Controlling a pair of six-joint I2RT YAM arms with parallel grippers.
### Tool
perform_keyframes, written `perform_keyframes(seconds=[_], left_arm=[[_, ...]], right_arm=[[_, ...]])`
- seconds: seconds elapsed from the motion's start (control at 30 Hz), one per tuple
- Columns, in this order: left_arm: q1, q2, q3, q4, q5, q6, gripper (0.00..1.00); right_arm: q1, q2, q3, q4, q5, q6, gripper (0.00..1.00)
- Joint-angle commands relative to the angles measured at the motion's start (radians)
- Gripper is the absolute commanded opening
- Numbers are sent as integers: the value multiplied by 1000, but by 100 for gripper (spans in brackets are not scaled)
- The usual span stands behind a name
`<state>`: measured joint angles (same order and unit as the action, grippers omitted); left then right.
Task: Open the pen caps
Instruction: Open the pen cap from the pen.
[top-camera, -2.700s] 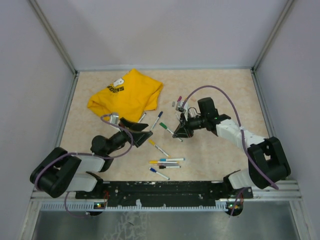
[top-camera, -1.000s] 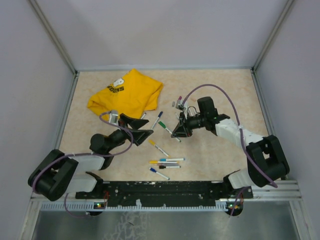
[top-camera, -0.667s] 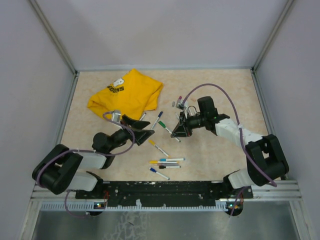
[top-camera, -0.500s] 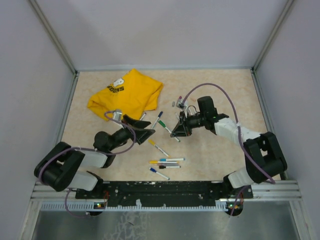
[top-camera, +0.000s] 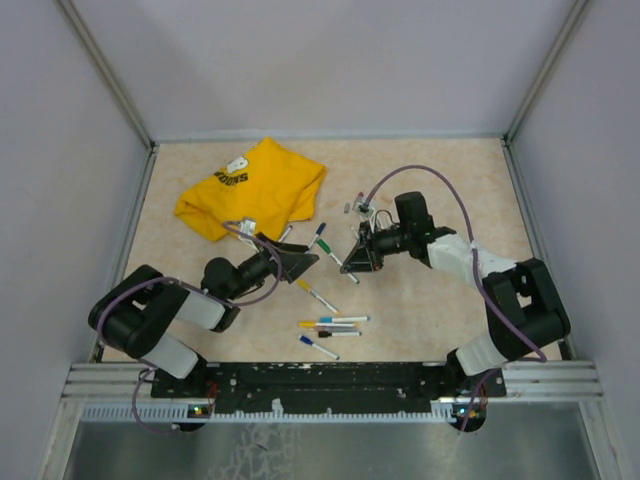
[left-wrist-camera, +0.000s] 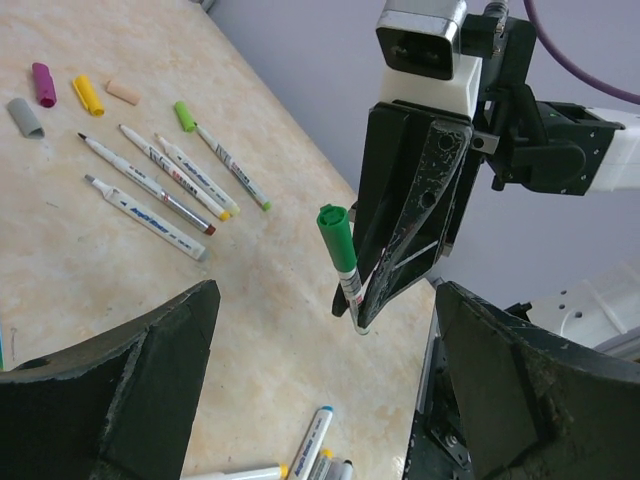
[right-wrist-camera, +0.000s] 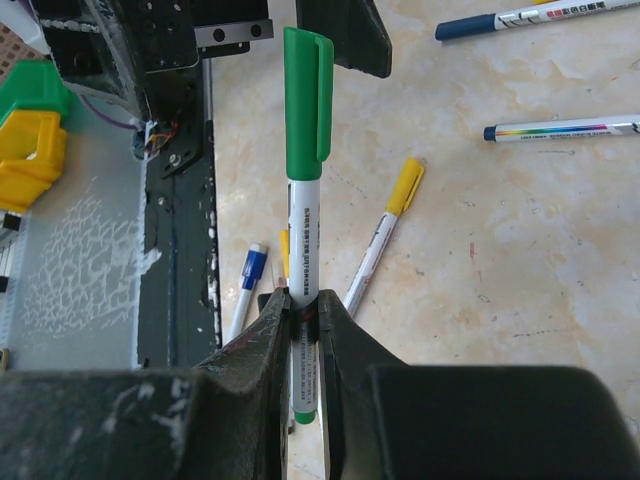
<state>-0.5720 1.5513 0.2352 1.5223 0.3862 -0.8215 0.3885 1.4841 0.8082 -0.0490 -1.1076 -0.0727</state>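
Pinching pen (right-wrist-camera: 303, 225) | right tool (right-wrist-camera: 303, 308) clenched on it | left tool (left-wrist-camera: 325, 300) released, facing green cap (left-wrist-camera: 336, 236)

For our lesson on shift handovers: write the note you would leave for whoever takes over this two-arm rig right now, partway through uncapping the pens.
Right gripper: shut on the green-capped pen, cap still on and pointing at the other arm.
Left gripper: open, lined up with that cap, not touching it.
Done: several loose caps and uncapped pens lie beyond the right gripper.
Left: pull the green cap, then do the capped pens in the near cluster.
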Motion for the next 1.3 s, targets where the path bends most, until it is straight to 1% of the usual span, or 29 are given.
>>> perform_keyframes(seconds=[0.0, 0.33, 0.53, 0.77, 0.83, 0.93, 1.03, 1.1, 1.27], left_arm=[[-26, -5, 25, 243, -65, 19, 95], [-70, -6, 50, 182, -112, 56, 95], [-105, 39, 73, 213, -162, 40, 95], [-152, 61, 95, 195, -234, 78, 94], [-152, 62, 90, 194, -265, 81, 90], [-152, 55, 92, 167, -302, 76, 76], [-153, 31, 107, 77, -326, 62, 64], [-161, 21, 111, 33, -344, 52, 62], [-189, 16, 127, -9, -369, 47, 62]], right_arm=[[-14, 9, 42, 38, -32, 16, 0], [-16, 15, 45, 40, -35, 19, 0], [-15, 16, 43, 44, -36, 25, 0], [-17, 16, 43, 48, -39, 29, 0], [-16, 18, 43, 48, -39, 29, 0], [-16, 20, 43, 47, -35, 30, 0], [-16, 19, 43, 46, -26, 27, 0], [-16, 18, 45, 39, -20, 19, 0], [-16, 16, 45, 36, -16, 14, 0]])
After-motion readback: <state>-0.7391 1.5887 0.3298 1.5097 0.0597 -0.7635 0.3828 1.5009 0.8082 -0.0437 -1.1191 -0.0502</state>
